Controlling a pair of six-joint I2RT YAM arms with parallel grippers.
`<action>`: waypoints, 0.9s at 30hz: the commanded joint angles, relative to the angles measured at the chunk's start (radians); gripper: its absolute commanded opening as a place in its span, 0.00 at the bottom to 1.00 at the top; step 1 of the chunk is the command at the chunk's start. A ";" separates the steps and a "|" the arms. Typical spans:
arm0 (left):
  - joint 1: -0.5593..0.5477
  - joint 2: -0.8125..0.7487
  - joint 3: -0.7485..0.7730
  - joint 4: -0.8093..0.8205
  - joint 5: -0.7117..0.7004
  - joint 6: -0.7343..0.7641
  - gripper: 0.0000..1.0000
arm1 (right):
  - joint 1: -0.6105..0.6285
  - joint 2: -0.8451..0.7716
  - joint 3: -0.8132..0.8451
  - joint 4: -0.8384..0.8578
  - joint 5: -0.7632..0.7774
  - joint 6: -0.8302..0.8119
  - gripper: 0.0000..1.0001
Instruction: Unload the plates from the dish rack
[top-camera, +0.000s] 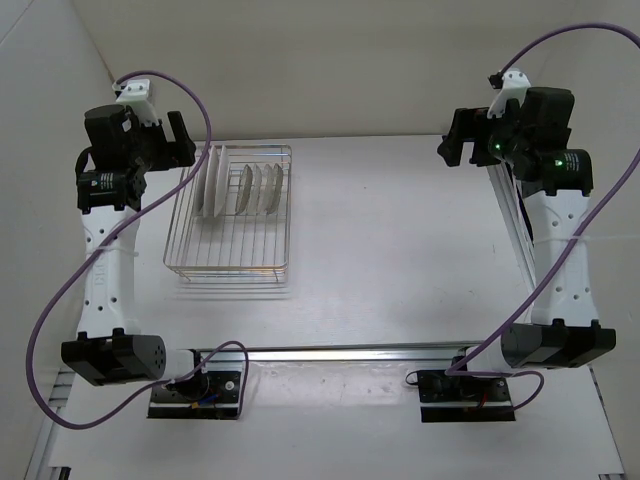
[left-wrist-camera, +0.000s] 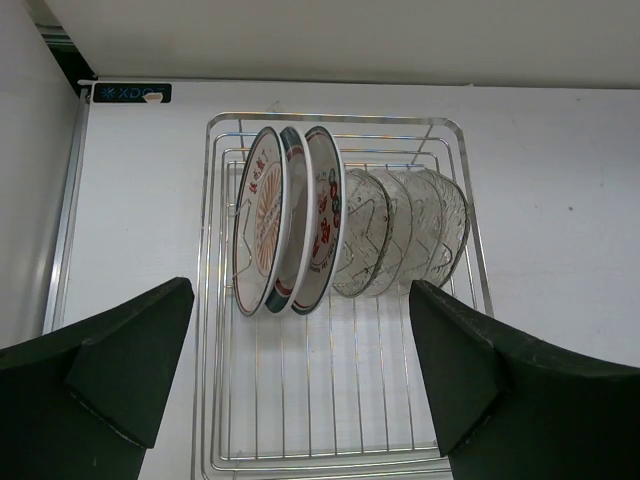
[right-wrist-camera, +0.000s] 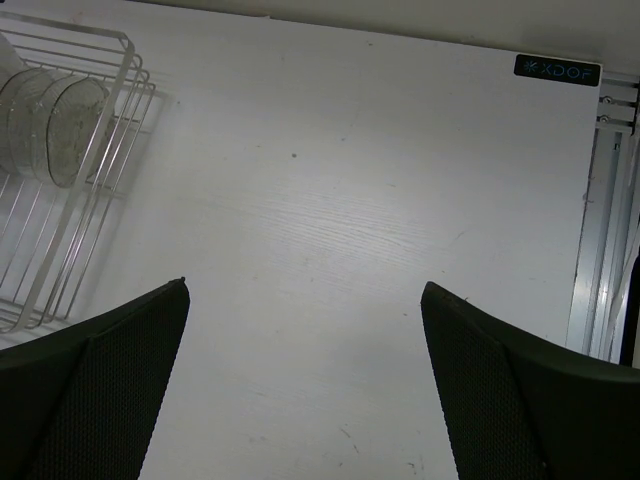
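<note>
The left gripper (left-wrist-camera: 300, 290) and right gripper (right-wrist-camera: 304, 286) are released, empty. Risk — plates (left-wrist-camera: 300, 225) stand close-packed in the dish rack (left-wrist-camera: 320, 400); a grasp may knock neighbours.

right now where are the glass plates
In the left wrist view the glass plates stand on edge in the far half of the dish rack, just right of the white plates.

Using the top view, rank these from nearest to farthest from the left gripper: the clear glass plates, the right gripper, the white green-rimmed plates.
1. The white green-rimmed plates, at the left end of the dish rack, just beside the left gripper.
2. The clear glass plates, further right in the rack.
3. The right gripper, far off on the right side.
</note>
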 joint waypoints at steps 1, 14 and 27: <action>0.004 -0.046 -0.005 0.003 -0.014 -0.001 1.00 | -0.011 -0.033 -0.027 0.036 -0.024 0.002 1.00; 0.004 -0.064 -0.089 0.098 -0.072 0.017 1.00 | -0.020 -0.067 -0.133 0.059 -0.017 -0.054 1.00; 0.140 0.273 0.055 0.136 0.209 0.030 1.00 | -0.020 -0.115 -0.248 0.059 0.011 -0.103 1.00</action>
